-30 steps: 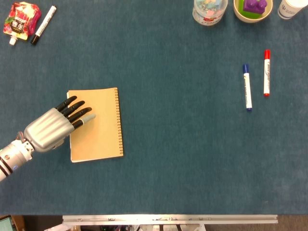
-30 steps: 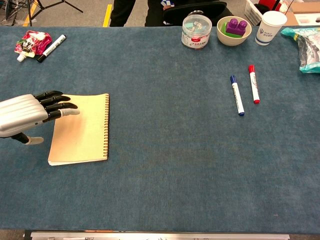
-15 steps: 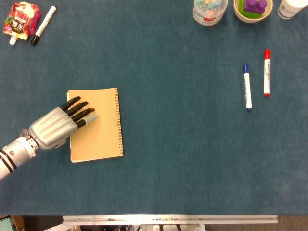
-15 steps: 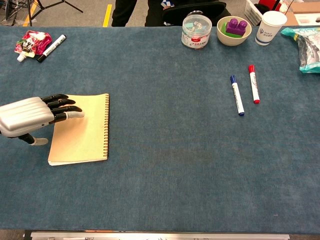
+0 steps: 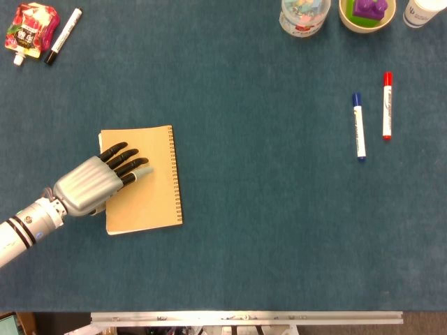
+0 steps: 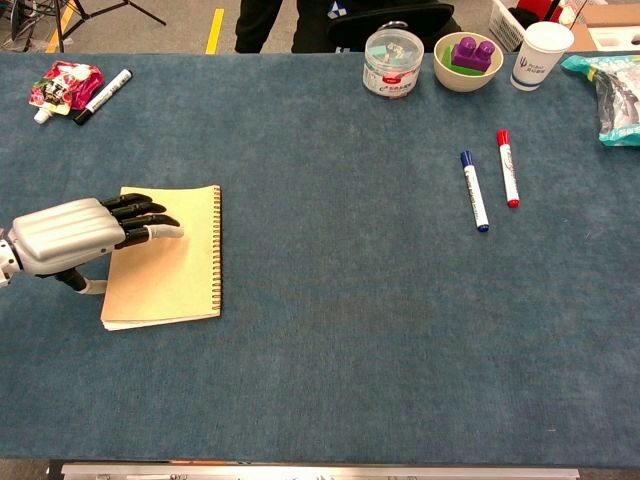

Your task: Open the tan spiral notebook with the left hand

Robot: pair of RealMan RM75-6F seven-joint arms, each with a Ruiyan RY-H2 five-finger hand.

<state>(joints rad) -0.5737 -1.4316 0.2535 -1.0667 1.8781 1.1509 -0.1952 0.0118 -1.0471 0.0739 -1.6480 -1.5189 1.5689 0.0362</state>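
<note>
Head view. Counter covered in dark teal felt-like cloth; metal rail along near edge. Tan spiral notebook closed, lying flat left of centre, wire binding along its right edge. Left robot hand silver-shelled with black fingers, laid palm-down over notebook's left half, fingers extended and slightly apart, holding nothing. Blue-capped marker and red-capped marker lying side by side, apart, far right. Black-capped marker beside crinkled red pouch at far-left corner. Clear jar, bowl with purple block and white cup cut off at top edge.

Chest view. Same cloth; grey floor with yellow tape line beyond far edge. Notebook's page stack visible along near edge, cover matte. Thumb tucked below palm off notebook's left edge. Green plastic bag at right edge. Right robot hand not visible in either view.
</note>
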